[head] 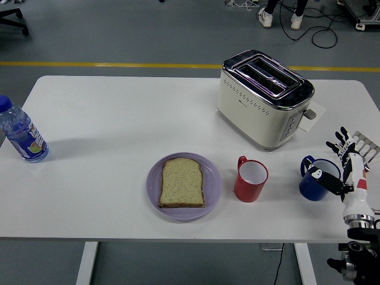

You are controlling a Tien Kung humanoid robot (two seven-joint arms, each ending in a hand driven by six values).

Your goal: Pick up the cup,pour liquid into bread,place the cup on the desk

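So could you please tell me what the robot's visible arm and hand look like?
Only the right hand shows. Its fingers are slim and black with white patches, on a white palm section with small red marks. Below that come a silver metal wrist ring and a black forearm with exposed joints. The left arm is out of view.

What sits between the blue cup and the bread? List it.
The red cup stands upright between the blue cup, where the right hand is, and the bread on its purple plate. Nothing else visible intervenes.

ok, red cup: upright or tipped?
Upright. The red cup stands on the table beside the plate, its round mouth facing up, white inside visible. Whether it holds liquid, cannot tell.
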